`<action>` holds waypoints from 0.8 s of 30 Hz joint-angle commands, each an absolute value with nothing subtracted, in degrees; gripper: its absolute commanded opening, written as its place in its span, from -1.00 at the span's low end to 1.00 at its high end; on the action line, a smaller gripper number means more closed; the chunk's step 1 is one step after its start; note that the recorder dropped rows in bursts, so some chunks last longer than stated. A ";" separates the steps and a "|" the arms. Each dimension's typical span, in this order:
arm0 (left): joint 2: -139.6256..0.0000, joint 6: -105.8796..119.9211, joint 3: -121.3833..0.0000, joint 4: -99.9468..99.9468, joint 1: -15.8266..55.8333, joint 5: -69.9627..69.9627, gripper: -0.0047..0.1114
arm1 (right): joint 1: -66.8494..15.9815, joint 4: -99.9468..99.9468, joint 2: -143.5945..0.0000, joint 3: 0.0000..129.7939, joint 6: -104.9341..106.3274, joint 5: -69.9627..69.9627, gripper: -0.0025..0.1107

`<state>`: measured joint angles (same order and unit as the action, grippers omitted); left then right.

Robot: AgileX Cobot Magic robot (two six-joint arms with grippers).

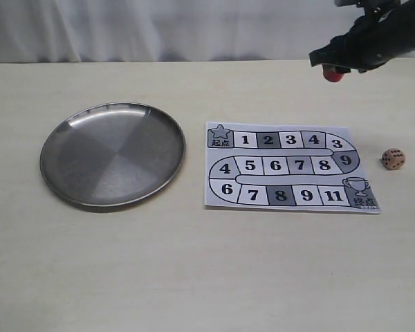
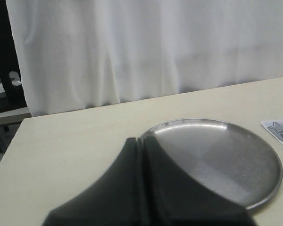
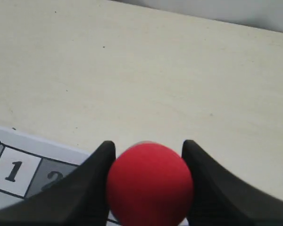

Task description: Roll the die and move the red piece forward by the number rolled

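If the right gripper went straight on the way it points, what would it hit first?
Probably the bare table behind the board, the red piece in the right gripper touching first; depth unclear.

backdrop: white curtain (image 1: 159, 28) | surface: pale beige table (image 1: 194, 277) | light: even

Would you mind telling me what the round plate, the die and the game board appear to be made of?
The plate looks like brushed metal, probably stainless steel: grey sheen with radial reflections. The die seems wooden, matte tan with dark pips, though plastic is possible. The game board looks like thin printed paper, lying flat.
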<state>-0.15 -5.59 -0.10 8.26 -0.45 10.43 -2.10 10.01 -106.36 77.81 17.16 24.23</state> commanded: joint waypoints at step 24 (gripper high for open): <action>0.00 -5.64 0.00 8.28 0.03 9.93 -0.92 | -1.84 9.53 -109.22 73.18 17.14 19.32 -0.88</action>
<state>-0.15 -5.59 -0.10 8.26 -0.45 10.43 -2.05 9.88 -113.60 73.35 17.16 19.28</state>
